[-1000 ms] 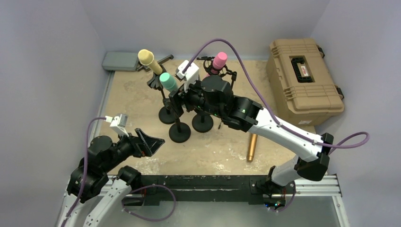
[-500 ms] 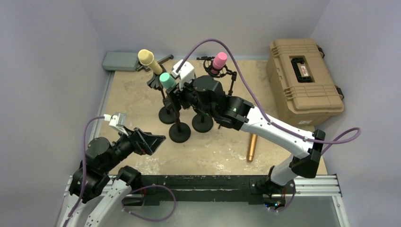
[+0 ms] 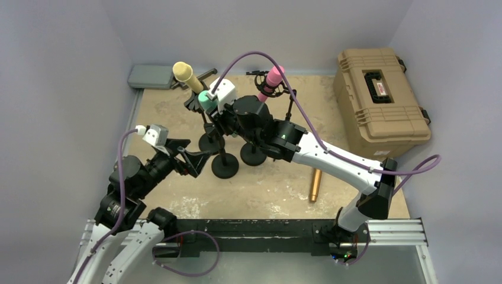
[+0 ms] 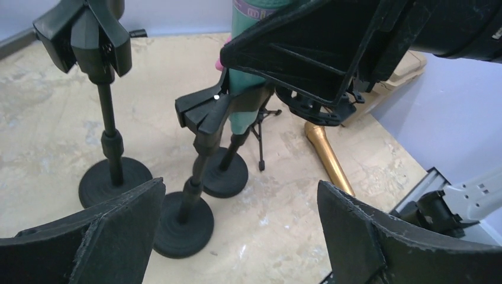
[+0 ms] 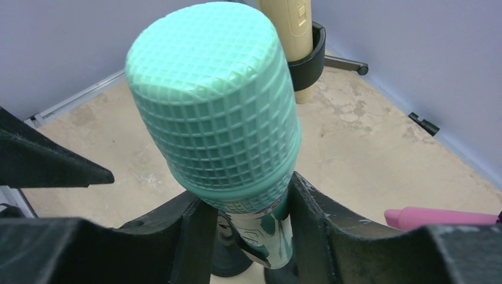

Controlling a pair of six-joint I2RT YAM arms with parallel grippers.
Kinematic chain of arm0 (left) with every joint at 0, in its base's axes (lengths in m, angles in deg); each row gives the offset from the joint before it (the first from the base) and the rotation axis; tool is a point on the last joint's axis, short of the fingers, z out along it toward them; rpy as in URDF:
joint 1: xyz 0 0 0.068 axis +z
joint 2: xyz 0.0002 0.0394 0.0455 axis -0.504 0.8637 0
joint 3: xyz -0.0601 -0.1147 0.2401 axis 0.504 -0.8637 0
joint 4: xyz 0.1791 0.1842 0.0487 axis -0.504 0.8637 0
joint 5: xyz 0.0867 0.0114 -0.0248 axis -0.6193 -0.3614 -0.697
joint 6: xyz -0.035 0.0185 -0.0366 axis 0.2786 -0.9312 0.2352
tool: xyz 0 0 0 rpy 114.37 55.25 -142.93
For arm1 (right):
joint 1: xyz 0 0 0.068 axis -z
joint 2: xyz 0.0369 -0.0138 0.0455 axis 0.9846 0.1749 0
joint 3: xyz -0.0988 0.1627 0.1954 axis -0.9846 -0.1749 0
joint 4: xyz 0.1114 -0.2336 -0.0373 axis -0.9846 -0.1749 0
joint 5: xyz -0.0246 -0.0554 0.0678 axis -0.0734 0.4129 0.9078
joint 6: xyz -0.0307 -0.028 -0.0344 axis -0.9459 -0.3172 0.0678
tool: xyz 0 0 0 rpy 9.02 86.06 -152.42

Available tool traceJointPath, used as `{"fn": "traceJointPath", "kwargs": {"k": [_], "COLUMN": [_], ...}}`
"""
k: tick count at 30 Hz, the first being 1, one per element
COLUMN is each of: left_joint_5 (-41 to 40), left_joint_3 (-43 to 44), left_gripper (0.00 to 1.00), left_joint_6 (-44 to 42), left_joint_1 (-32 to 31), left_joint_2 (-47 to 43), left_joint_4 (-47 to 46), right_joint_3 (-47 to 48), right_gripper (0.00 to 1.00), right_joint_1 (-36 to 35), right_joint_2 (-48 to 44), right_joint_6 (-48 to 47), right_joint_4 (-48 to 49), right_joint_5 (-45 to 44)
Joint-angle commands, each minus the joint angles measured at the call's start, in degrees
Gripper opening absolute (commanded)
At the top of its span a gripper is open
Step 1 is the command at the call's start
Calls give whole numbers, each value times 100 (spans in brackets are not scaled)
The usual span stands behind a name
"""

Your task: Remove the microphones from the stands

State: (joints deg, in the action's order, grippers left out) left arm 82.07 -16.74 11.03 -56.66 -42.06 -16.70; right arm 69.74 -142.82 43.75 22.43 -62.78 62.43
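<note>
Beige tabletop [image 3: 272, 189] from above: teal microphone [image 3: 205, 99] sits in its stand [image 3: 225, 167], ten o'clock of centre.
Left wrist: left gripper [image 4: 237, 219] gapes wide, touching nothing. Right wrist: right gripper [image 5: 251, 231] fingers flank the microphone's neck; whether they clamp it is unclear.

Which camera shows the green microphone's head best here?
Right wrist: the green microphone fills the frame, mesh head clear, body between the fingers of the right gripper. Top external shows only a sliver of its head beside the arm. Left wrist shows just its body in the stand clip, head cut off.
</note>
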Motion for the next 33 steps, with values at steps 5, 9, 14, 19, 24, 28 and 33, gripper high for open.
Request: {"fn": "traceJointPath", "kwargs": {"k": [5, 9, 14, 19, 24, 28, 33], "left_joint_5": [-32, 22, 198, 537, 472, 550, 287], "left_joint_3": [-283, -280, -392, -376, -319, -185, 320], "left_gripper": [98, 97, 96, 96, 96, 96, 97], "left_joint_6": [-786, -917, -1033, -787, -644, -678, -1070], "left_joint_1": [-24, -15, 60, 129, 127, 126, 126], "left_joint_2": [383, 638, 620, 627, 510, 237, -19], "left_joint_4": [-1672, -1984, -2129, -1911, -1440, -1033, -424], "right_joint_3": [217, 249, 168, 178, 412, 695, 116], "right_gripper": [21, 10, 1, 5, 56, 67, 76], "right_joint_1": [-4, -3, -6, -5, -4, -4, -3], "right_joint_2": [17, 26, -11, -51, -59, -136, -941], "right_joint_6": [-183, -145, -230, -281, 5, 489, 868], "right_joint_4": [318, 332, 402, 274, -91, -791, -1002], "right_joint_5": [16, 29, 109, 213, 102, -137, -237]}}
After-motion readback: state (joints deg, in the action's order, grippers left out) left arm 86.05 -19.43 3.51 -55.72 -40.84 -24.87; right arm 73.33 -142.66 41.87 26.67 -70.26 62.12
